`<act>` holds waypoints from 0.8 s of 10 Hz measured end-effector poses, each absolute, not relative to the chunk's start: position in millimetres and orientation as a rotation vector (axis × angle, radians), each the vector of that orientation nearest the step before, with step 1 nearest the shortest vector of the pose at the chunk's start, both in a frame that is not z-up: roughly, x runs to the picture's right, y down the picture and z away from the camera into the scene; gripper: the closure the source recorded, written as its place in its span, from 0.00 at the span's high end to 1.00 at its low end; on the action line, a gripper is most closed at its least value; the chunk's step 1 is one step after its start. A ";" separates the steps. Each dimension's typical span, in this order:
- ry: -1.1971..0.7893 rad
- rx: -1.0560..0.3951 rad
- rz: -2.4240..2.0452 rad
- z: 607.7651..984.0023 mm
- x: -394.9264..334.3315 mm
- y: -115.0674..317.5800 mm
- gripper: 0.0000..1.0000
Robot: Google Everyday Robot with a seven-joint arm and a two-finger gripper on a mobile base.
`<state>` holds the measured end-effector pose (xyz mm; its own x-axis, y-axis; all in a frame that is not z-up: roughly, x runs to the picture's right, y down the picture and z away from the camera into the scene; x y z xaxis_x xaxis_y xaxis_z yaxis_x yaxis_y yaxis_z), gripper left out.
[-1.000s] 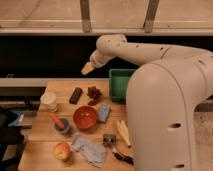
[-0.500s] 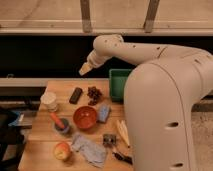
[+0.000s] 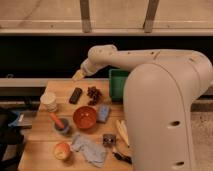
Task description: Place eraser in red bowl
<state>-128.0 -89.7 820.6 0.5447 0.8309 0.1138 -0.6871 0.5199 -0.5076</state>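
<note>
While our gripper hovered at the table's far edge, the eraser lay just camera-side of it, long axis pointing roughly toward it. We could not tell whether the gripper was spread or closed.

green bin back | white cup left edge | blue pad centre | apple, grey cloth front | wooden table

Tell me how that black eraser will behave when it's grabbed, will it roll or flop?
It probably stays stiff: the eraser looks like a solid flat block. Lying flat on the table, it is unlikely to roll, though it might slide if nudged. The gripper hovers beyond it, over the table's far edge.
</note>
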 end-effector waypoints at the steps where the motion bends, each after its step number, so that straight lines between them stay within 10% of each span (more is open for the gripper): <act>1: -0.362 -0.441 0.919 820.1 -151.4 -77.4 0.75; 8: -0.332 -0.558 0.853 858.3 -185.0 -8.4 0.75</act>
<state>-185.0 -8.4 858.3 0.6199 0.7827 0.0557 -0.6147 0.5286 -0.5854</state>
